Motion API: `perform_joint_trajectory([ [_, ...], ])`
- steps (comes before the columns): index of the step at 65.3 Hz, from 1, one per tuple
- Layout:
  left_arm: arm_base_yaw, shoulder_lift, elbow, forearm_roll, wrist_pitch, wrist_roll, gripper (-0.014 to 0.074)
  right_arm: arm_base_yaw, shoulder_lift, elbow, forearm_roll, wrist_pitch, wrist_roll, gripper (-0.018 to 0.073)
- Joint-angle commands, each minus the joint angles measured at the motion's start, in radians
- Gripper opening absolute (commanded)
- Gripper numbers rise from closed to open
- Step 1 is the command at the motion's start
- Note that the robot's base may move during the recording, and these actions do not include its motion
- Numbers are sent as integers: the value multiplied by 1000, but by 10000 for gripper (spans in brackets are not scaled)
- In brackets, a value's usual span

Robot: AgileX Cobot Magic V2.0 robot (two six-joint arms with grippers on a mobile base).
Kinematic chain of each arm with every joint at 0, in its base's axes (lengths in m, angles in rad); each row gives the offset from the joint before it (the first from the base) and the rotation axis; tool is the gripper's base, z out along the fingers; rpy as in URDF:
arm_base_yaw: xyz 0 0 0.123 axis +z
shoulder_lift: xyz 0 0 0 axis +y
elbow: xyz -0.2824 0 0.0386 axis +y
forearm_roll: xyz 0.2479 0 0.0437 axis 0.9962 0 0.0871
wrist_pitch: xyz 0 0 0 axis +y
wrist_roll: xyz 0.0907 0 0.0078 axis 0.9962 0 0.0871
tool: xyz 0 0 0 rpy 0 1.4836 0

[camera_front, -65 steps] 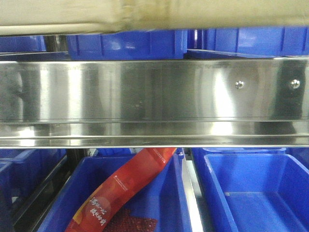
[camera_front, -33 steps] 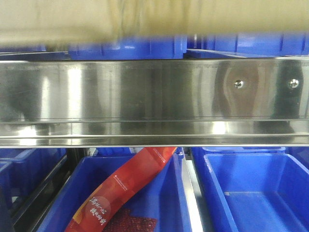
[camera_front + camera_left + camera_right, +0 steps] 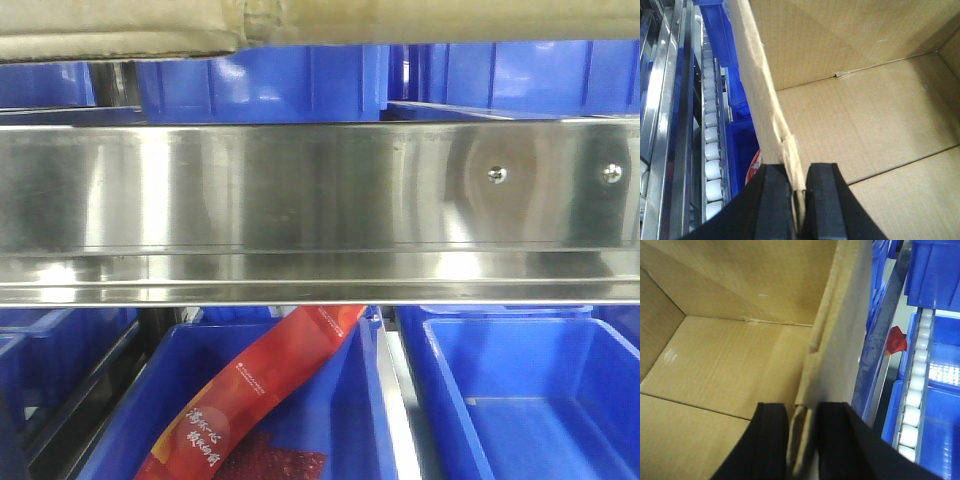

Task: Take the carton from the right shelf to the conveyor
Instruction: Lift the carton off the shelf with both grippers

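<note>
Carton (image 3: 865, 125) gripped by left tool (image 3: 798, 170), right tool (image 3: 804, 407) — red packet (image 3: 270, 385) in bin (image 3: 345, 410)

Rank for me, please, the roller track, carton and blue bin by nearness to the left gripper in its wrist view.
1. carton, pinched in the left gripper.
2. blue bin, just left of it.
3. roller track, farther left.

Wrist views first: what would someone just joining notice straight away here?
The open cardboard box fills both wrist views, with the left gripper and right gripper each pinching one of its side walls. In the front view, the shiny steel shelf rail spans the frame, with a red packet lying in a blue bin below it.
</note>
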Motion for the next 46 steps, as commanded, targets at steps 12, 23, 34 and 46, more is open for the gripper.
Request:
perform_joint_trajectory([
  [12, -6, -2, 0, 9, -30, 8, -10, 5, -19, -8, 26, -63, -15, -69],
  [23, -6, -2, 0, 9, -30, 8, -10, 5, -19, -8, 26, -63, -15, -69],
  [34, -6, -2, 0, 9, -30, 8, -10, 5, -19, -8, 26, -63, -15, -69],
  [46, -6, -2, 0, 9, -30, 8, -10, 5, -19, -8, 26, -63, -15, -69],
])
